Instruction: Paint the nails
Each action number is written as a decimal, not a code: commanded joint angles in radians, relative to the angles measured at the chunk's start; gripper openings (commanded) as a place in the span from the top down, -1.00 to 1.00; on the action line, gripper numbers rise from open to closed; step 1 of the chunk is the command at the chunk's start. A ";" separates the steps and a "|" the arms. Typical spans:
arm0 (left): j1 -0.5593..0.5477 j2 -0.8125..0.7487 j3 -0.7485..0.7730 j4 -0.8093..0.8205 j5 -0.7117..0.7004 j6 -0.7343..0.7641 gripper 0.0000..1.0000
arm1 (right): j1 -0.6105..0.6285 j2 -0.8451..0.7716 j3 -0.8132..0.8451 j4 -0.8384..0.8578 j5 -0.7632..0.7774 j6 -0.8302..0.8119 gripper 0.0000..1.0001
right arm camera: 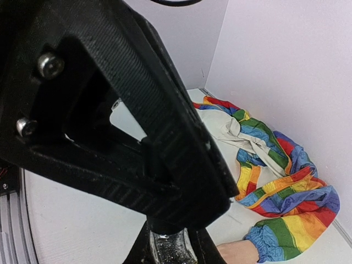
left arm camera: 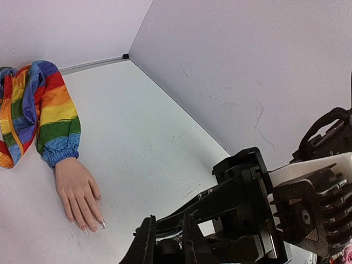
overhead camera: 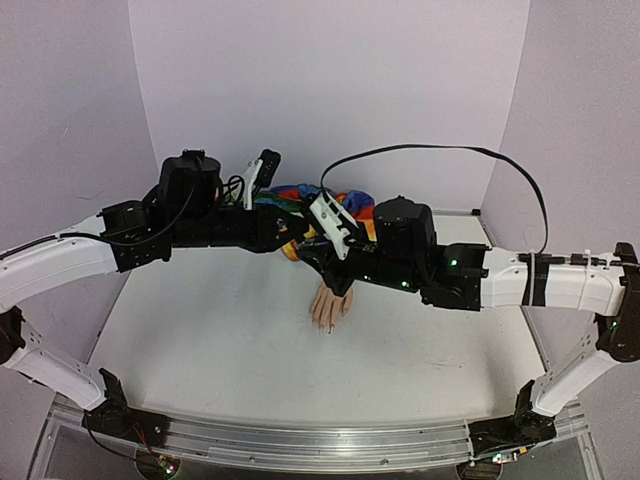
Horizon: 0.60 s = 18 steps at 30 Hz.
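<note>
The pale mannequin hand lies palm down mid-table, below both grippers. In the left wrist view the hand leaves the rainbow sleeve; its nails are long, and one shows glitter. My right gripper is shut on a small glittery bottle. My left gripper is shut on the bottle's black cap. The two grippers meet above the wrist, left and right. The bottle itself is hidden in the top view.
The rest of the rainbow garment lies bunched against the back wall. Lilac walls close in the back and sides. A black cable arcs over the right arm. A metal rail runs along the front edge.
</note>
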 commanded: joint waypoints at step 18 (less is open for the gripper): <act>-0.018 -0.128 -0.003 0.097 0.953 0.426 0.72 | -0.079 -0.228 0.006 0.142 -1.041 0.237 1.00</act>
